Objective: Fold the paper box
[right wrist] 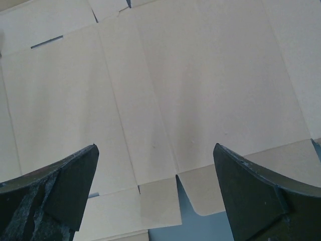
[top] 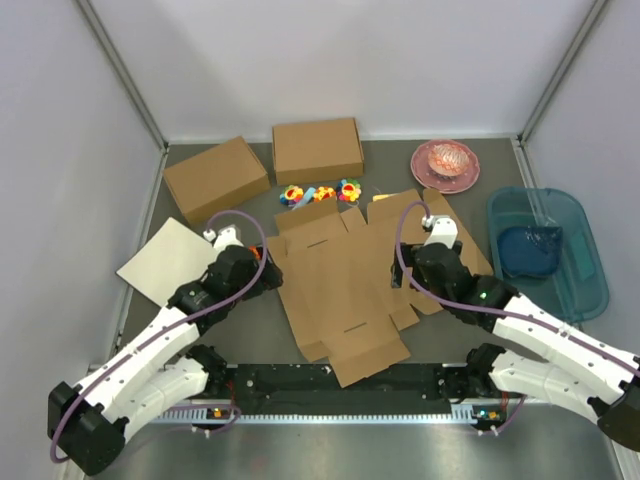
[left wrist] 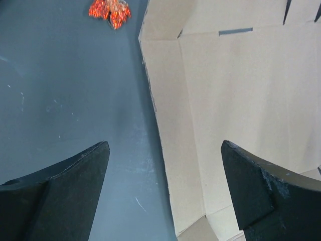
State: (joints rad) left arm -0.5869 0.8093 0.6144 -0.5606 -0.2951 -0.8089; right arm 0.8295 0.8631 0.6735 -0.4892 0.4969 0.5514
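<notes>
The paper box (top: 340, 290) lay unfolded and flat in the middle of the table (top: 250, 335), the left hand (left wrist: 164, 144) wide open astride its left edge and the right hand (right wrist: 155, 146) wide open over its right side, both holding nothing.
</notes>
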